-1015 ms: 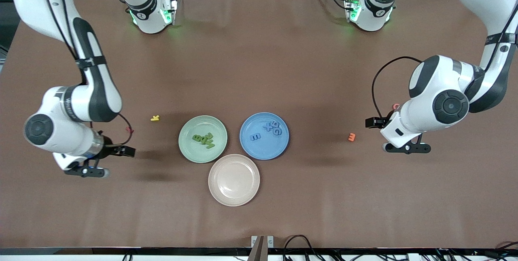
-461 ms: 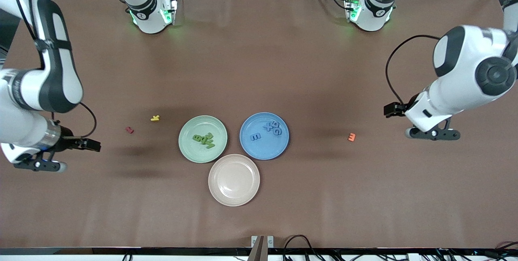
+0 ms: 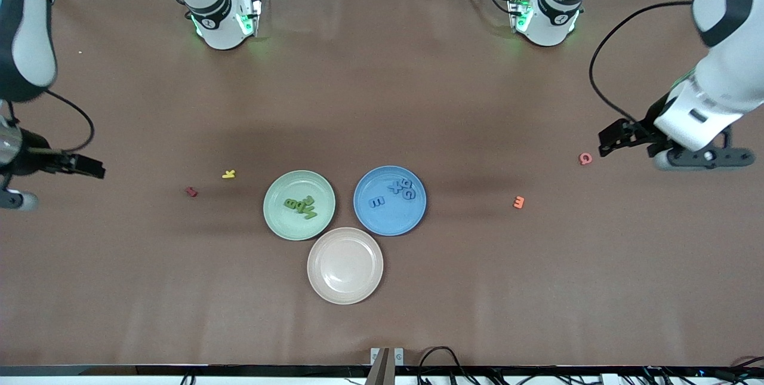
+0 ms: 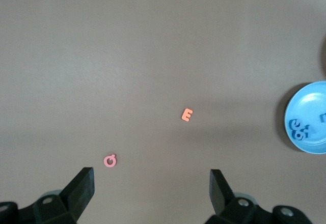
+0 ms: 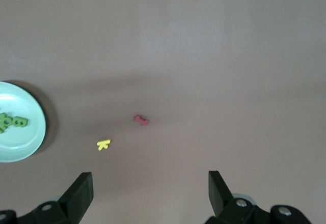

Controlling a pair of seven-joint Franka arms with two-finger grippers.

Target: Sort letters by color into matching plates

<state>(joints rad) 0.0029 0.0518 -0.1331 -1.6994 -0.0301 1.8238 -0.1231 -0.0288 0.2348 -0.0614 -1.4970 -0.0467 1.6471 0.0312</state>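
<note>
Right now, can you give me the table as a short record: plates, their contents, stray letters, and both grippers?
green plate: four green letters
blue plate: four blue letters
beige plate: nothing in it, nearest the front camera
strays, right arm's end: yellow letter, red letter
strays, left arm's end: orange letter, pink letter
left gripper: open, holding nothing, over bare table by the pink letter
right gripper: open, holding nothing, over bare table at its own end
</note>
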